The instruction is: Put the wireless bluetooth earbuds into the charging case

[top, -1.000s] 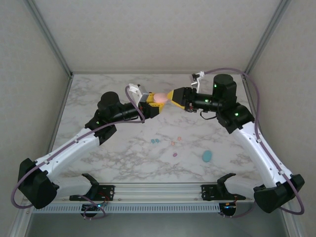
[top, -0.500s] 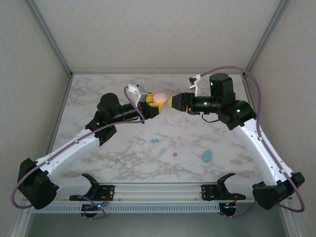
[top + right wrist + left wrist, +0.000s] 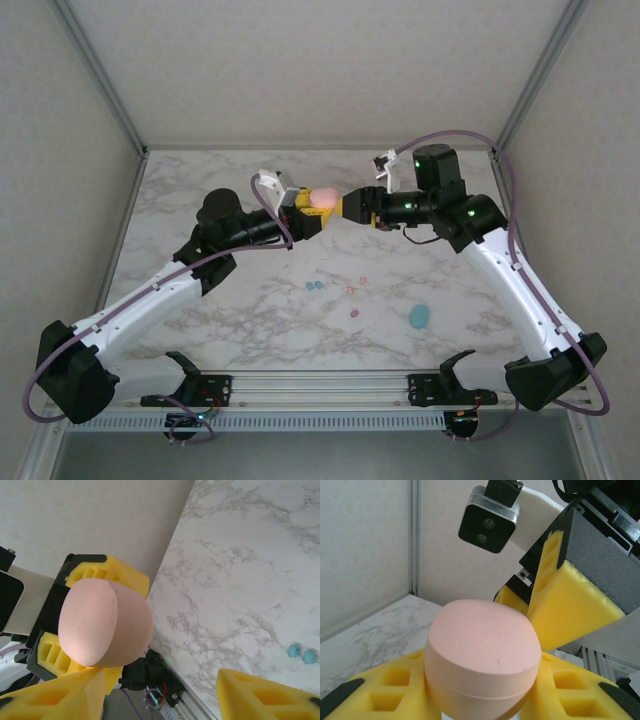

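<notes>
Earbuds are all lying loose on the marble tabletop (image 3: 250, 300), none seated: a teal-blue pair (image 3: 314, 286) side by side, two tiny peach-pink specks (image 3: 350, 291) just right of them, and one purple bud (image 3: 354, 313) nearer the bases. The teal pair is also showing at the edge of the right wrist view.

Peach-pink charging case (image 3: 322, 198) is hanging in the air over the far middle of the table, well apart from the buds. The left gripper (image 3: 316, 208) is clamping it around the lower half, yellow fingers (image 3: 390, 690) pressing in on both sides. The seam is running unbroken around the shell, so the lid is looking closed.

The right gripper (image 3: 346, 205) is facing it nose to nose, jaws standing wide and holding nothing. One finger (image 3: 65, 695) is sitting just beside the case's edge.

A teal case (image 3: 419, 317) is lying on the table to the right, untouched.

Progress, judging from this: very early. Case lifted and presented; lid opening, picking each bud and seating it are all left.

Hard to make out:
- whether that right finger is touching the shell or just clearing it
- the hinge side and inside of the case
- the left fingertips, which the case is covering
- whether the peach-pink specks are two buds or more, too small from above
</notes>
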You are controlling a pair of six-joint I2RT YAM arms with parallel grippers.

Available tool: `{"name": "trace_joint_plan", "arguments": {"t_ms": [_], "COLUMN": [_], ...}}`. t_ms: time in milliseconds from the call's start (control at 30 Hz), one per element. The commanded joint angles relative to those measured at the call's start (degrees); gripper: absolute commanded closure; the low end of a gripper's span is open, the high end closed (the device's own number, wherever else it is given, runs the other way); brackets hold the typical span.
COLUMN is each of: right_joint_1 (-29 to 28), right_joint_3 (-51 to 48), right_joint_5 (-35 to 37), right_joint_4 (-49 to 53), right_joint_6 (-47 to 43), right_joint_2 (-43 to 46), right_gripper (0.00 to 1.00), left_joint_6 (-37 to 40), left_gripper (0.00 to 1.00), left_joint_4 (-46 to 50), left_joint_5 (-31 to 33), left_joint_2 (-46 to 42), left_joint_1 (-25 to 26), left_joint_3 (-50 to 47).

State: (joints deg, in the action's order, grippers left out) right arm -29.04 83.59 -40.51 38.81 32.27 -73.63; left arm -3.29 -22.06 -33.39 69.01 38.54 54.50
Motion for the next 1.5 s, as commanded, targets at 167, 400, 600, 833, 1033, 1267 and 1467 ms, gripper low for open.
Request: {"name": "trace_joint_plan", "arguments": {"t_ms": [167,400,600,833,1033,1267,1467], "right_joint_1": [-0.4,-0.2,-0.2,0.2,0.3,0.8,1.4], "right_joint_3": [2.6,3.3,3.9,4.9,4.3,-1.3,-7.4], "right_joint_5": [-0.7,-0.7,3.9,6.3,2.6,10.6,25.2], "right_joint_4": [-3.9,-4.4,-3.0,-6.1,-8.4,-10.5,-7.1], "right_joint_6": [1.8,2.8,3.2,7.9,9.3,8.6,1.8], "right_joint_2": [-0.8,-1.2,-2.2,-3.8,-2.9,5.9,14.4], "right_gripper": [0.39,0.38,0.38,0.35,0.31,0.27,0.33], "left_joint_6": [2.3,3.4,3.1,2.9,3.2,1.7,0.5], "left_gripper": [0.72,0.72,0.72,0.72,0.72,0.72,0.72], "left_joint_4": [1.4,2.9,2.3,2.0,1.8,-0.4,-1.7], "left_joint_5": [-1.9,-1.9,-2.3,-2.4,-0.1,1.6,2.0], "left_joint_2": [-0.6,-1.1,-1.3,-2.0,-2.8,-3.1,-3.6], "left_joint_1": [0.8,0.8,0.9,1.0,0.9,0.4,-0.2], "left_joint_3": [0.9,0.8,0.7,-0.1,-1.4,-3.3,-4.4]}}
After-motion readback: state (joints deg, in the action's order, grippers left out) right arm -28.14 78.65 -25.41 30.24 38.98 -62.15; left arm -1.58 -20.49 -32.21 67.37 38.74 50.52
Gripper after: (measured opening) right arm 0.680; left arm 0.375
